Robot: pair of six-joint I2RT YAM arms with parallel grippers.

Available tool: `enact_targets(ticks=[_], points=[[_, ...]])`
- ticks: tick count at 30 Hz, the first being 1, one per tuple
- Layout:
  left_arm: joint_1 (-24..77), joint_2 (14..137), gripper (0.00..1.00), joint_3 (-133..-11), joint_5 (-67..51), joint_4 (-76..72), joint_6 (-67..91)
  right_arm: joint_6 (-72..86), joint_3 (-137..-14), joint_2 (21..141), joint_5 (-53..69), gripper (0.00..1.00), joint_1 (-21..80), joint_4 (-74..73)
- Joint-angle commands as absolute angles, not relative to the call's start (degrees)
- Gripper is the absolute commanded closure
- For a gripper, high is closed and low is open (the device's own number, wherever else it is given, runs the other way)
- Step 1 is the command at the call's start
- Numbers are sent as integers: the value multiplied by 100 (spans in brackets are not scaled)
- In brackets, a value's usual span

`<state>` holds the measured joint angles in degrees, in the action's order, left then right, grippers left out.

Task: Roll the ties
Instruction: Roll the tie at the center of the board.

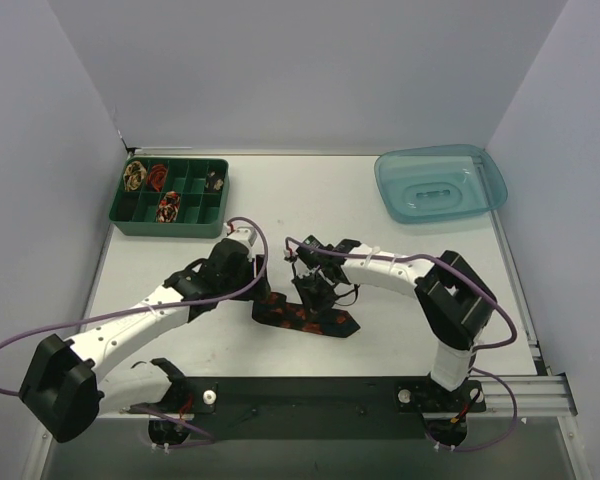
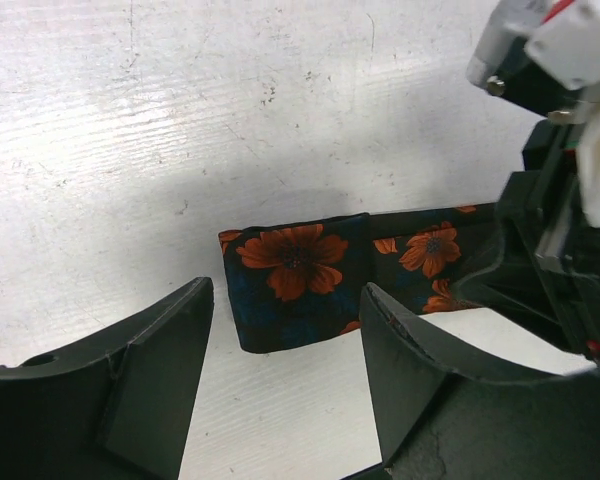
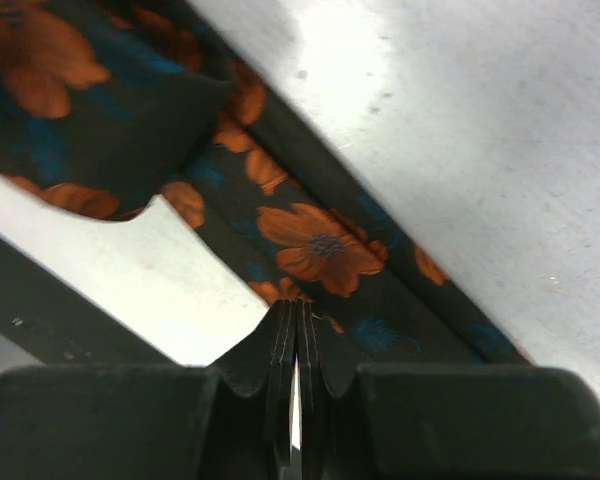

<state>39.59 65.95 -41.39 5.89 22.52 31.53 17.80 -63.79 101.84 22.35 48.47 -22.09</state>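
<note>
A dark tie [image 1: 305, 318] with orange flowers lies flat on the white table between the two arms. Its end [image 2: 295, 285] is folded over into a short flat fold. My left gripper [image 2: 285, 288] is open just short of that fold, one finger on each side and nothing between them; from above it [image 1: 265, 293] sits at the tie's left end. My right gripper [image 3: 298, 305] is shut, its tips down on the edge of the tie's band [image 3: 320, 245]. From above, it [image 1: 315, 290] stands over the tie's middle. Small coiled ties [image 1: 166, 207] lie in the green tray.
A green compartment tray [image 1: 195, 200] stands at the back left, with coils in several cells. A teal plastic bin [image 1: 440, 185] lies at the back right. Grey walls close in the left, back and right sides. Purple cables run along both arms.
</note>
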Motion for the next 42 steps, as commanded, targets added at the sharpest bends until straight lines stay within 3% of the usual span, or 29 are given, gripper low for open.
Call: enact_targets(ticks=[1,11,19,27,35,42], points=[[3850,6320,30,-4096,308,1986,3217,1583,-6468,10546,1636,97,4834,-2654],[3718,6609,30,-3928,0,1311,3261,1283,-7154,11101,774,97,4615,-2944],[3542,6970,30,-4184,-158,1213,3199,1327,-7374,10864,879,97,4474,-2962],[2972,6531,27,-3719,-386,1521,3568,1310,-7848,10450,1318,97,4500,-2742],[2250,6565,24,-2525,-1993,-77,4192,1458,-8587,11311,1766,97,4509,-2751],[2180,6767,24,-2022,-2285,-1291,4737,1626,-8596,11610,1942,97,4526,-2760]])
